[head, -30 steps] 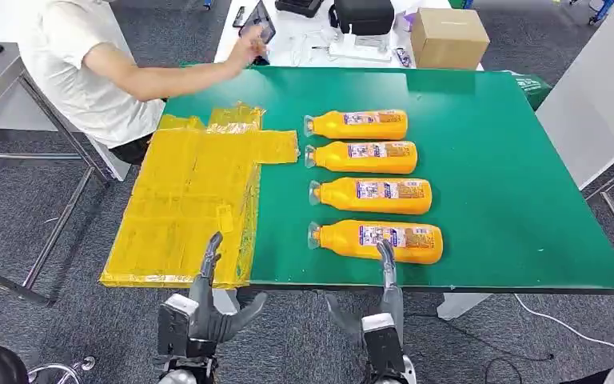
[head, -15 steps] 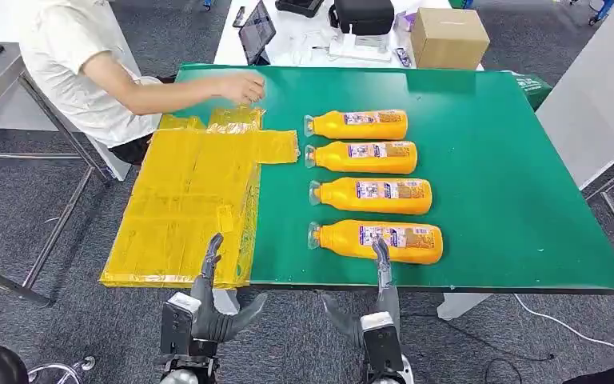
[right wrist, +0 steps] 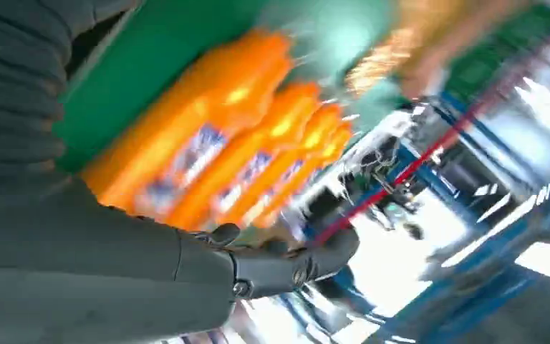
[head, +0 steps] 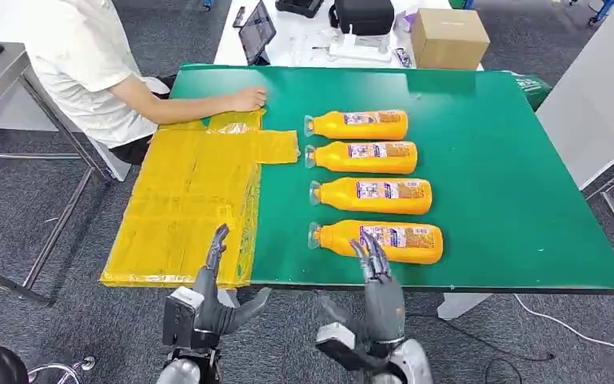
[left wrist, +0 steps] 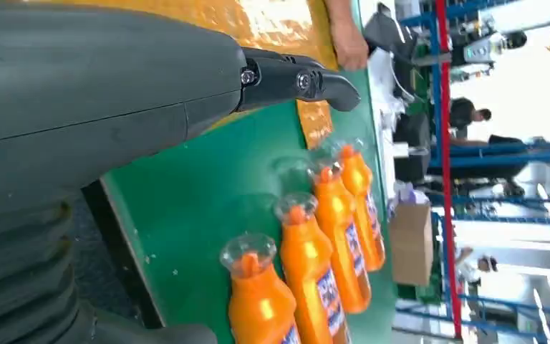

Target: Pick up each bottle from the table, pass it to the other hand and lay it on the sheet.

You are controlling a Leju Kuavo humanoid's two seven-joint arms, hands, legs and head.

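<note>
- The right hand is turning at the lower middle of the head view, fingers spread and holding nothing, their tips just in front of the nearest bottle.
- The left hand is waiting at the lower left of centre, also open and empty, one finger pointing up over the near edge of the yellow sheet.
- Four orange bottles are lying on their sides in a column on the green table, caps pointing toward the sheet; none is lying on the sheet yet.
- The step in hand looks like the first pick, with the right hand reaching for the nearest bottle.
- To do it well, the hand should be coming down over the thick labelled body rather than the narrow neck, with the thumb on one side and the fingers on the other.
- A round bottle lying flat is likely to roll, so the fingers should be closing evenly from both sides.
- The next bottle is lying close behind, so the fingers should be staying clear of it.
- A person's hand is resting at the far end of the sheet, in the upper left; the near part is the safer place to lay bottles.
- The right wrist view is blurred.
</note>
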